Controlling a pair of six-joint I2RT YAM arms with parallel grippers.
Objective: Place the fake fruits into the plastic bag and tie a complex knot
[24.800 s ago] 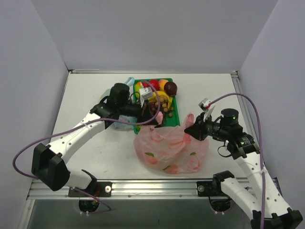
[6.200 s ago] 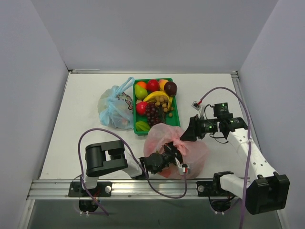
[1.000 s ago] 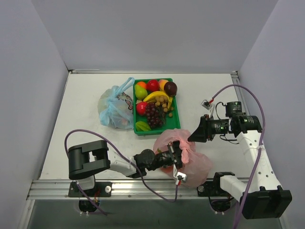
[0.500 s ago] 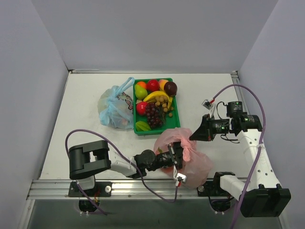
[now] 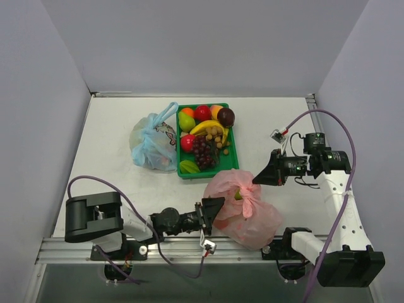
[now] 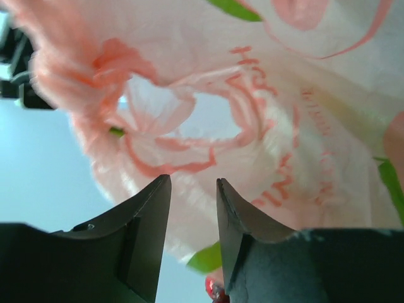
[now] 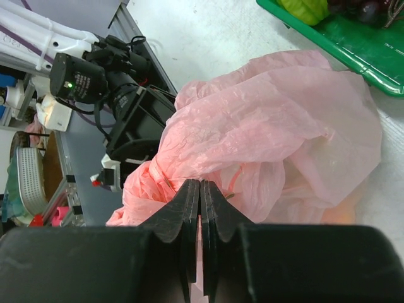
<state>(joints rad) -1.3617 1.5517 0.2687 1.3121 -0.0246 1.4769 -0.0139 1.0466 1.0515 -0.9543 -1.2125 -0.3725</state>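
The pink plastic bag [image 5: 249, 218] lies near the table's front edge, with a green fruit [image 5: 238, 194] showing through it. Its handles are bunched into a knot [image 5: 248, 197], also seen in the right wrist view as a darker twisted lump, the knot [image 7: 140, 182]. My right gripper [image 5: 255, 180] [image 7: 200, 184] is shut on a thin pink strand of the bag's handle, just right of the knot. My left gripper [image 5: 218, 205] [image 6: 193, 180] stands open just left of the bag with nothing between its fingers. More fake fruits [image 5: 205, 136] fill the green tray [image 5: 232, 165].
A tied light-blue bag [image 5: 152, 144] sits left of the tray. The table's metal front rail [image 5: 158, 249] runs just below the left arm and the pink bag. White walls close in the table on three sides.
My left gripper opened, let go of the bag and drew back to the left along the front edge. The right gripper closed on the handle strand and stays by the knot.
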